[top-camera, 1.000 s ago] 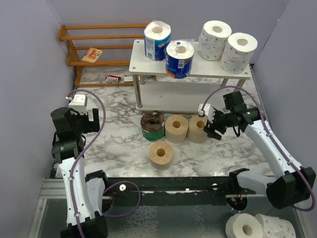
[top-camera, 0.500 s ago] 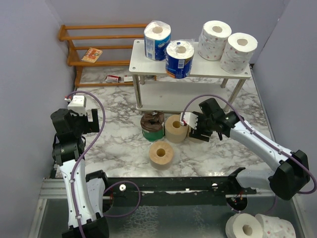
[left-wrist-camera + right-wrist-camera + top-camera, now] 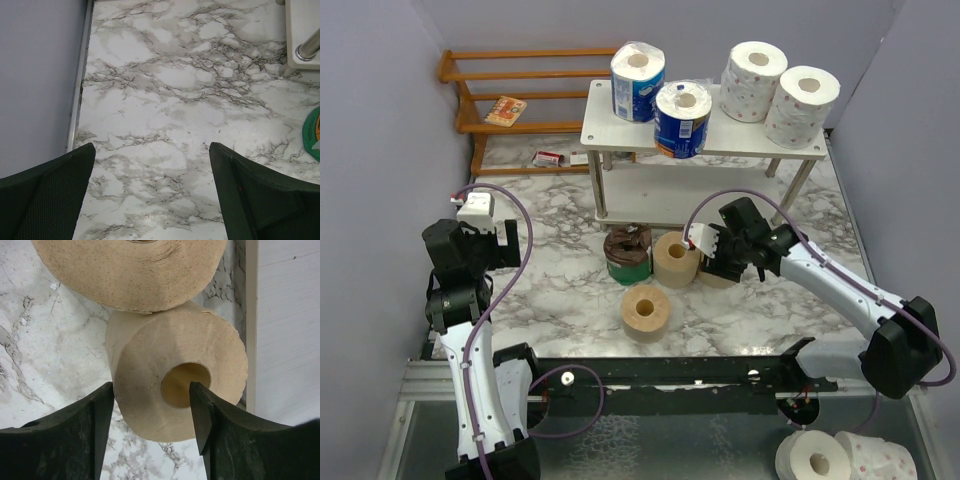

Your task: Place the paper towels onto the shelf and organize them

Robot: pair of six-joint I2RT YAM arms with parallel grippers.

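The pale two-tier shelf (image 3: 605, 128) holds two blue-wrapped rolls (image 3: 638, 80) (image 3: 682, 118) and two white dotted rolls (image 3: 753, 80) (image 3: 803, 105) on its top tier. On the marble in front stand the dark brown roll (image 3: 627, 254) and three tan rolls (image 3: 676, 259) (image 3: 646, 311) (image 3: 713, 279). My right gripper (image 3: 720, 262) is open over the rightmost tan roll (image 3: 145, 365). One finger (image 3: 200, 410) sits at its core hole, the other (image 3: 100, 415) outside its left wall. My left gripper (image 3: 152, 150) is open and empty above bare marble at the left.
An orange slatted rack (image 3: 520, 75) stands at the back left with a small packet (image 3: 506, 110) on it. Small cards (image 3: 549, 157) lie on the marble near it. The shelf's lower tier (image 3: 285, 330) lies right beside the gripped-at roll. Spare white rolls (image 3: 820, 458) lie below the table edge.
My right gripper has swung left from beside the rightmost tan roll to over it, its fingers now straddling the roll's wall. The left arm has not moved.
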